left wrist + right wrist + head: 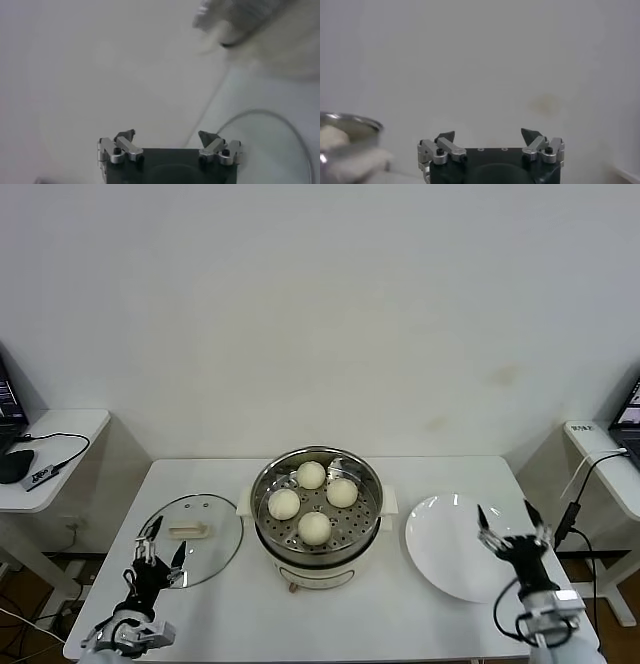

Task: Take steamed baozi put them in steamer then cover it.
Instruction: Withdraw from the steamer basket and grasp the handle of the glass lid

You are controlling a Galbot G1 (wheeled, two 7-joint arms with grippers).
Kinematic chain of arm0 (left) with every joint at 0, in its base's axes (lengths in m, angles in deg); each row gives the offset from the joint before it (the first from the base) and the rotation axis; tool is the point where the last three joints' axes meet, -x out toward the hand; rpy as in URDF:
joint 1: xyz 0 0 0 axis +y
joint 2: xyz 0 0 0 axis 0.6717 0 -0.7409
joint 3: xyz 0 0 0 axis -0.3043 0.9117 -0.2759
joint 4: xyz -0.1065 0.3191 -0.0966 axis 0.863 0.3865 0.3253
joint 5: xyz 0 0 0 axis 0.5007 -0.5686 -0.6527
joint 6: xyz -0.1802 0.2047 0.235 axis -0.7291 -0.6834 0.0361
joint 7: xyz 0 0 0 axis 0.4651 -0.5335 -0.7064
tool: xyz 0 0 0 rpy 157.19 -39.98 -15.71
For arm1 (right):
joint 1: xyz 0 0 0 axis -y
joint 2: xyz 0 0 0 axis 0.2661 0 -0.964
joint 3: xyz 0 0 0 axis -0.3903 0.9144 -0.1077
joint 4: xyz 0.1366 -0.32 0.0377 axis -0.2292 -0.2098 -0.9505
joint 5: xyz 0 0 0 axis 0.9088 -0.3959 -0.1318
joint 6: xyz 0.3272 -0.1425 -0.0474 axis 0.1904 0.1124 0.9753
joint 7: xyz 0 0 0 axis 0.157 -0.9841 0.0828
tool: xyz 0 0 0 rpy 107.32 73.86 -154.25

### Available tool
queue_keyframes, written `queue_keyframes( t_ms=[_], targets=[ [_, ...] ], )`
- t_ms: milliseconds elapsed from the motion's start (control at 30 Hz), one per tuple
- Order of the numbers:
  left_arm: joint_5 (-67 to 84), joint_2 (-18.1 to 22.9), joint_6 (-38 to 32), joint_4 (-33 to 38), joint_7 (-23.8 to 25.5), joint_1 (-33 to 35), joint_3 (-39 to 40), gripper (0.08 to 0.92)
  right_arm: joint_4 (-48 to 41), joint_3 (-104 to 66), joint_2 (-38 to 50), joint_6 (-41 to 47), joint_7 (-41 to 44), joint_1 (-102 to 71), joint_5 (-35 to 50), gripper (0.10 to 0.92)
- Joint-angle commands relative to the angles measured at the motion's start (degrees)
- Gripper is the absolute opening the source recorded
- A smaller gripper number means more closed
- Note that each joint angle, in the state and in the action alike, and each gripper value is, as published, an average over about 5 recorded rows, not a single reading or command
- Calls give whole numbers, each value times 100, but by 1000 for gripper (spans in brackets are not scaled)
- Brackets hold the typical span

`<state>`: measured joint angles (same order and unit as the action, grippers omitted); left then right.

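The steel steamer (268, 484) stands mid-table with several cream-white baozi (315, 527) resting on its perforated tray. The glass cover (205, 559) with its cream bar handle lies flat on the table to the steamer's left. My left gripper (159, 550) hovers open over the cover's near-left edge, nothing between its fingers; its wrist view shows the cover's rim (295, 135). My right gripper (513, 523) stands open and empty over the white plate's near-right part. In the right wrist view the steamer (350, 125) shows at the edge with a baozi (332, 136) inside.
An empty white plate (440, 544) lies right of the steamer. Side desks with cables and a mouse (14, 466) flank the table. A white wall rises behind the table.
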<state>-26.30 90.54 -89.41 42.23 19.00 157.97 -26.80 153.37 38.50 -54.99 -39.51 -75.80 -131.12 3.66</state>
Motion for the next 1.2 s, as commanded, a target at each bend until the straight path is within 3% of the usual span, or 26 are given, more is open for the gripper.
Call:
queue_keyframes(
  t_ms=[33,1200],
  targets=[
    [-1859,-529,-261,-1330,93,-854,171,823,179,-751,-531,-274,-54,-770,-225,823],
    [-1828,-372,-260,-3044,80,-2727,1007,823,-54,-839,-889,-629,-64,-801,-502,823]
  ],
)
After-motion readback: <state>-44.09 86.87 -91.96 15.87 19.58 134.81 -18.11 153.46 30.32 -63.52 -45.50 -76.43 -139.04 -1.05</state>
